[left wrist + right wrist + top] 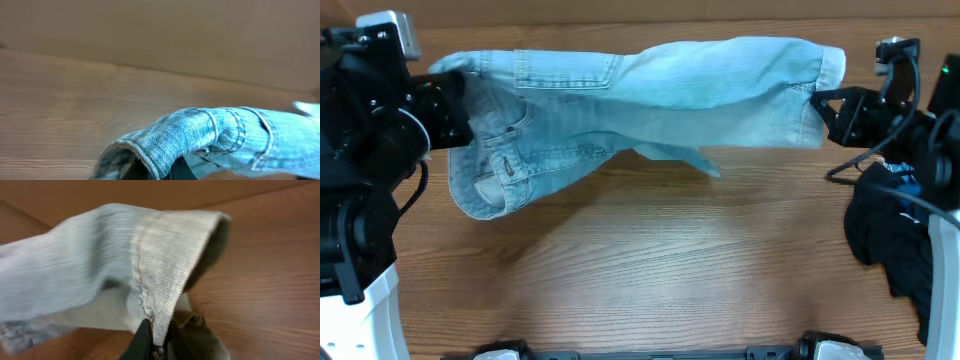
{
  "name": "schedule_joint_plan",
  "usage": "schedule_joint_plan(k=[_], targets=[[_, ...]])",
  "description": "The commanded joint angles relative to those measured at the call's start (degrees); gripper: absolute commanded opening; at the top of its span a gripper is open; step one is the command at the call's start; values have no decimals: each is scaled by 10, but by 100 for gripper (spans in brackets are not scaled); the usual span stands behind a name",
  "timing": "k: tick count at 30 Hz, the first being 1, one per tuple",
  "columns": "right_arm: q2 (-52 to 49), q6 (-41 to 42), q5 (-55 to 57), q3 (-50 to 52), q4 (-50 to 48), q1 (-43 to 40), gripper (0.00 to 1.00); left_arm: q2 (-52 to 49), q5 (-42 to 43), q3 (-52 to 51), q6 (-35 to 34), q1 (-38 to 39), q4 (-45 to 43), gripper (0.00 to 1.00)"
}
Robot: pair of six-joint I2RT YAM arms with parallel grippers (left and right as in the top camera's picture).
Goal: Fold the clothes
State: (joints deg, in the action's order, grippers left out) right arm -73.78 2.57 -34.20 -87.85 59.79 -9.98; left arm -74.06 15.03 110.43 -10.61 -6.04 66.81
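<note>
By the table's (650,280) right edge sits a heap of black fabric (888,240). Further back, the pale blue jeans (660,90) hang stretched along the far edge, off the wood. The left gripper (460,97) is clamped on the waistband end, and the right gripper (820,115) is pinched tight on the hemmed leg.

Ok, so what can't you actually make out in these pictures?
Overhead: the left gripper's own body covers its fingertips.
Overhead: the black cloth is partly behind the right arm and cut off by the frame edge.
Left wrist: the jeans hide that gripper almost wholly.
Right wrist: the right gripper is cropped at the bottom; the jeans are blurred.
</note>
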Motion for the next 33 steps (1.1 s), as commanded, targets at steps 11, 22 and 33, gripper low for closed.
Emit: schedule_joint_plan(k=[11, 22, 33], targets=[[-24, 45, 71, -10, -167, -1, 4, -159, 176, 16, -71, -4, -203, 4], [-87, 80, 77, -10, -391, -42, 4, -453, 464, 311, -179, 2, -357, 4], [-66, 92, -5, -10, -277, -51, 4, -410, 367, 312, 101, -16, 40, 4]])
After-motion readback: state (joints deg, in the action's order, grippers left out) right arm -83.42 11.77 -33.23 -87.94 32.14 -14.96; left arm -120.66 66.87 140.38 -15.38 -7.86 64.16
